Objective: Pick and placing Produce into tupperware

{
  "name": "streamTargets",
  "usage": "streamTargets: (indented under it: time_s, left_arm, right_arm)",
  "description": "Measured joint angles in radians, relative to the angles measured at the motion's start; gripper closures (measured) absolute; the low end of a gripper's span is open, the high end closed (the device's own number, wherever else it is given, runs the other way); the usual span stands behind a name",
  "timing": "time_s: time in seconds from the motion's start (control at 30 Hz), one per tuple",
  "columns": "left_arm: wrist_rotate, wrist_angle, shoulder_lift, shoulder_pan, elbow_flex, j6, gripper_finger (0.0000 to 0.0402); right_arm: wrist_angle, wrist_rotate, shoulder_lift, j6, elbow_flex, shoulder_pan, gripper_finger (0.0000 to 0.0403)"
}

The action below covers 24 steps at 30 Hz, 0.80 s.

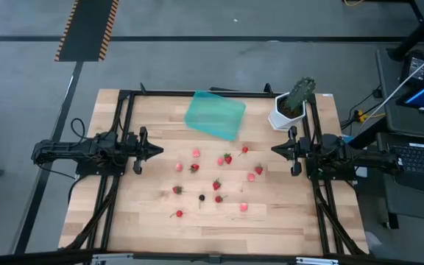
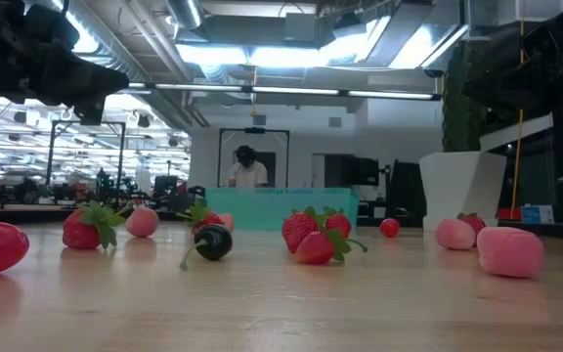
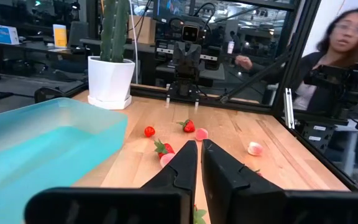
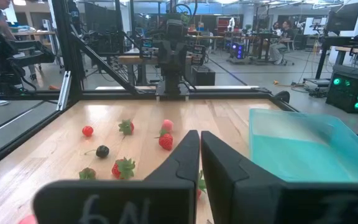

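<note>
- From above, the Produce (image 1: 216,184) lies scattered across the middle of the surface (image 1: 138,213); the tupperware (image 1: 215,115) sits empty at the far edge, beside a cactus in a white pot (image 1: 289,110)
- The left tool (image 1: 157,152) and right tool (image 1: 275,150) hang at opposite sides, clear of the berries; each wrist view shows its fingers drawn together on nothing
- The low view shows the dark berry (image 2: 213,242) up front; a person (image 2: 248,168) stands far behind

Open-plan robotics lab: equipment-laden workbenches (image 4: 253,43), ceiling strip lights (image 2: 291,57), black rig frames (image 3: 291,68).
</note>
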Motion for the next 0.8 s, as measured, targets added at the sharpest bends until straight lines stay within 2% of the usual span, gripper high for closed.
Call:
streamTargets:
  time_s: [0.43, 0.8]
  left_arm:
    - [0.0, 0.0, 0.0, 0.0, 0.0, 0.0, 0.04]
    - [0.0, 0.0, 0.0, 0.0, 0.0, 0.0, 0.0375]
  right_arm:
    - [0.0, 0.0, 0.0, 0.0, 0.0, 0.0, 0.0382]
    - [0.0, 0.0, 0.0, 0.0, 0.0, 0.0, 0.0382]
